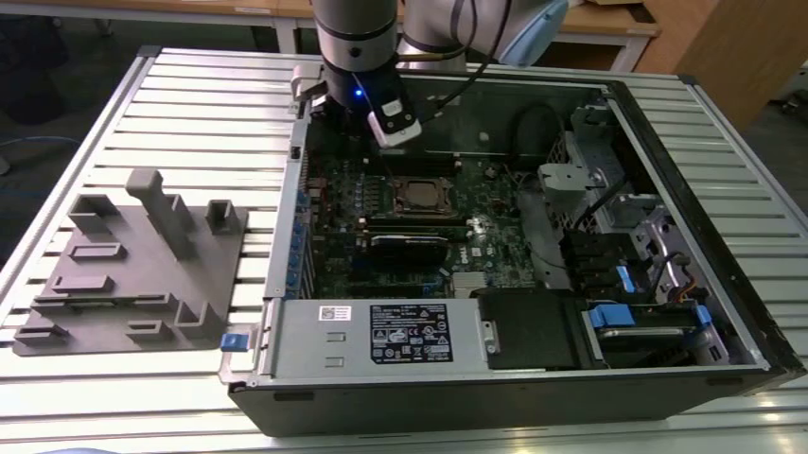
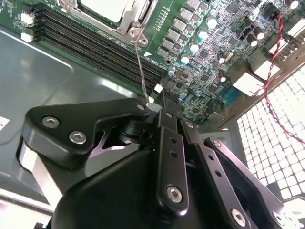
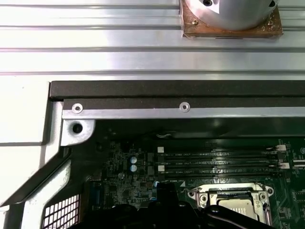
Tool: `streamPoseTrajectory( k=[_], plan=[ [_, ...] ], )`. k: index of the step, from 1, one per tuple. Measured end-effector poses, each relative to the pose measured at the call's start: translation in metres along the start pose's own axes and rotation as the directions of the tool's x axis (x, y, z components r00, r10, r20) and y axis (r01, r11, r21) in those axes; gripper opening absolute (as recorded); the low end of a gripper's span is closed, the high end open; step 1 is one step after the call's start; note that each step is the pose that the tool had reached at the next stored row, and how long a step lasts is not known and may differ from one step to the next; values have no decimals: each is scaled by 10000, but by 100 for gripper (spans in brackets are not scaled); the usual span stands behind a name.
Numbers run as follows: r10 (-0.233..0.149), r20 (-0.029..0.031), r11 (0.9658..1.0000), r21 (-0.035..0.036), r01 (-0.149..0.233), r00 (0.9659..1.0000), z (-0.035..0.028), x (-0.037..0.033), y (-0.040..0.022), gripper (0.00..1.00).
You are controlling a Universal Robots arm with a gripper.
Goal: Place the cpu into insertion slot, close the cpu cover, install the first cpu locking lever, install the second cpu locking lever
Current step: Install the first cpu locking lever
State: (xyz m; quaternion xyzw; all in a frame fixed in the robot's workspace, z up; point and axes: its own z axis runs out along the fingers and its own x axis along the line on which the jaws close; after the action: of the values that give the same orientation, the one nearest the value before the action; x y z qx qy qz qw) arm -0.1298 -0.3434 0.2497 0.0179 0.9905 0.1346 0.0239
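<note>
Black links of the gripper [image 2: 159, 106] crowd the foreground of the second wrist view, hanging over the board [image 2: 205, 71]. The gripper is clenched.

The cpu [image 2: 105, 7] sits in the slot [image 3: 196, 196], its dull grey top facing up. The cover [image 3: 228, 189] lies down flat around it, and the chip shows through its window. In the exterior view the cpu [image 1: 421, 196] is near the middle of the board, just beside the gripper's end of the arm [image 1: 360, 47].

A thin wire lever [image 2: 139, 62] starts at the slot's corner. It crosses in front of the long black memory slots [image 2: 95, 43] and ends right at the gripper's tip. Whether the two touch is hidden. In the first wrist view the memory slots [image 3: 219, 162] run alongside the cover.

A red wire [image 2: 274, 71] snakes past the board's edge, next to a perforated wall. On the board, to the other side of the cpu from the gripper, lies a long black card [image 1: 411, 248].

All of this is inside an open case [image 1: 505, 407], which has a labelled box [image 1: 378, 336] at its near edge. The case lies on a slatted metal table [image 1: 189, 113]. A grey fixture [image 1: 127, 265] with upright posts stands on the table at the exterior view's left, apart from the case.
</note>
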Motion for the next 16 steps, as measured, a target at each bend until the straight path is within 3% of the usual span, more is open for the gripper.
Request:
streamPoseTrajectory(
  k=[10,16],
  plan=[
    [-1,-1,10000,-2,1,10000,17,-15,41,11],
    [-1,-1,10000,-2,1,10000,23,-112,46,11]
  ],
)
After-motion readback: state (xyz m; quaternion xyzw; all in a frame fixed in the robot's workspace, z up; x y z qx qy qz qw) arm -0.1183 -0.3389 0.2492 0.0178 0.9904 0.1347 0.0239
